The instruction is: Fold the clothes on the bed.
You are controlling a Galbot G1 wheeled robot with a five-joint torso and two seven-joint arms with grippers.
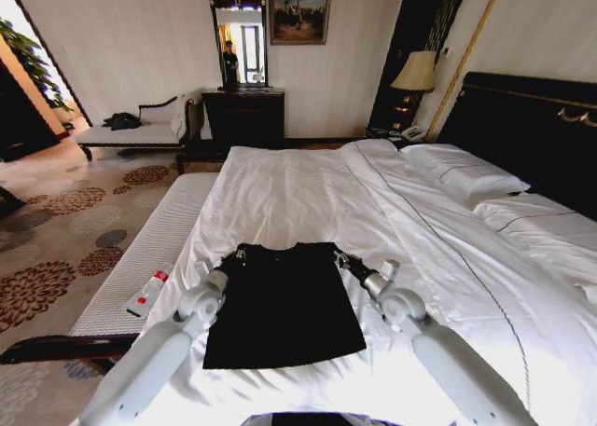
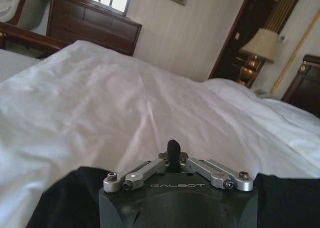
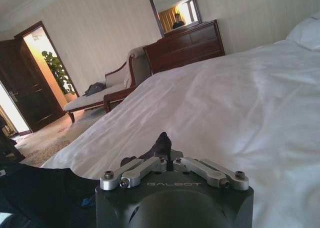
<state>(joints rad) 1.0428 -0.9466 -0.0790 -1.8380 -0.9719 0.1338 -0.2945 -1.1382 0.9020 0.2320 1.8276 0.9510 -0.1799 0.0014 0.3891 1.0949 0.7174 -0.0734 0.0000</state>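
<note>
White bed (image 1: 308,193); both arms outstretched, left tool (image 1: 235,255) and right tool (image 1: 341,258) pinched closed on T-shirt (image 1: 284,305) shoulders.

The head view looks forward and down from above the bed's (image 1: 308,193) long side, taking in both arms, the black T-shirt (image 1: 284,305) close below, and the far wall with its dresser (image 1: 244,116) and mirror (image 1: 237,36). The left wrist view sits low, just behind the left claw (image 2: 173,149), almost level with the duvet (image 2: 125,103), facing across the bed toward the dresser (image 2: 90,24) and lamp (image 2: 260,44). The right wrist view sits equally low behind the right claw (image 3: 161,145), angled toward the chaise (image 3: 100,93) and doorway (image 3: 47,63). All three share the white duvet, the shirt's edge and the dresser.
</note>
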